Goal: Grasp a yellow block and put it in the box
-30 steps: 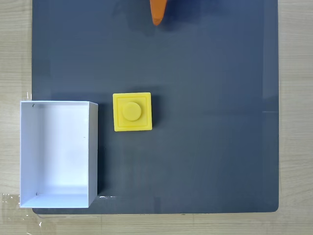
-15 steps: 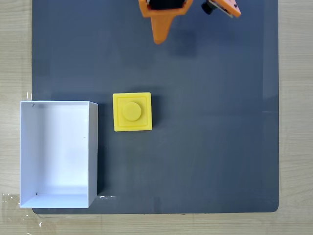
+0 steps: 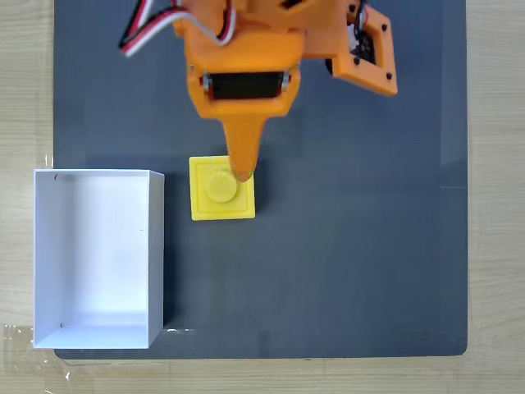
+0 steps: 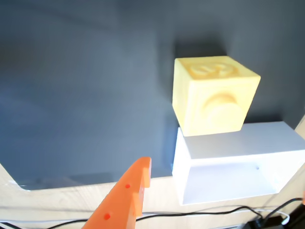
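Note:
The yellow block [image 3: 221,190] sits stud-up on the dark mat, just right of the white box [image 3: 97,256], which is empty. My orange gripper [image 3: 244,168] reaches down from the top edge, and its one visible finger tip lies over the block's upper right part. In the wrist view the block [image 4: 214,95] stands beyond the box's wall [image 4: 228,145], apart from the finger [image 4: 127,190] at the bottom. Nothing is against that finger, and the second one is hidden. The jaws stand apart and empty.
A dark grey mat [image 3: 353,246] covers most of the light wooden table [image 3: 25,82]. The box overhangs the mat's left edge. Cables [image 4: 214,212] run along the table's edge in the wrist view.
The arm has swept down from the top edge; its finger tip went from far above the block to over the block's top. Block and box have not moved.

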